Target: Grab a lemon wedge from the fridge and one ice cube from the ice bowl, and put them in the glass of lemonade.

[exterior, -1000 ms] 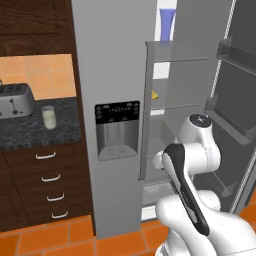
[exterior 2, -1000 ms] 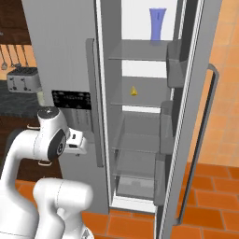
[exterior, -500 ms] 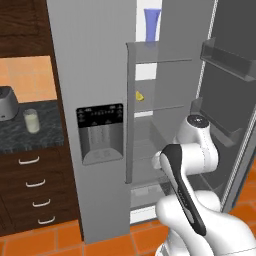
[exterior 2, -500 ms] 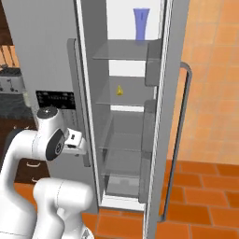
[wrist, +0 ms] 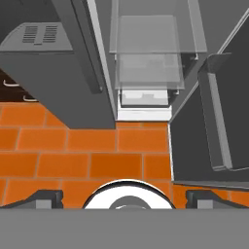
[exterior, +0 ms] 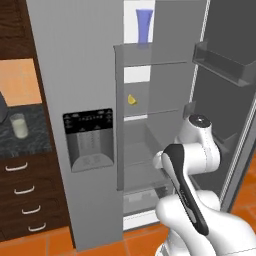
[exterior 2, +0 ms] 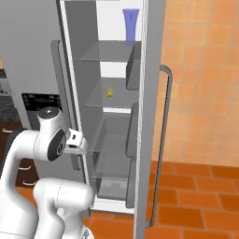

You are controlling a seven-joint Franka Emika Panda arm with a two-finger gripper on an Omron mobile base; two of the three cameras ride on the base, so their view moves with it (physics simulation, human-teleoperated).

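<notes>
The fridge (exterior: pixel 75 100) is the largest thing here, a tall grey steel unit whose right door (exterior: pixel 235 100) stands swung wide, baring glass shelves and lower drawers. Its closed left door carries the black dispenser panel (exterior: pixel 90 139). The right base view looks at the open door nearly edge-on, so its long vertical handle (exterior 2: pixel 164 140) is plain there, while the left base view shows that door's inner face with its bins (exterior: pixel 220 62). The hand view looks down at the fridge's foot (wrist: pixel 146 99) and the orange tiled floor (wrist: pixel 73 155) before it.

The white arm (exterior: pixel 192 160) stands in front of the open compartment, elbow raised, hand turned downward. The gripper (wrist: pixel 124 197) shows in the hand view as two dark fingertips (wrist: pixel 46 197) set far apart at the picture's bottom corners, jaws fully spread, with nothing between them but floor and the robot's own round white base.

Left of the fridge, the left base view takes in a dark stone counter (exterior: pixel 35 137) over wooden drawers (exterior: pixel 25 195); on it stands the glass of lemonade (exterior: pixel 19 125).

A tall blue cup (exterior: pixel 144 26) stands on the top shelf. One shelf below lies the lemon wedge (exterior: pixel 132 100), small and yellow, toward the left of its shelf, well above the hand; the right base view has it too (exterior 2: pixel 110 92).
</notes>
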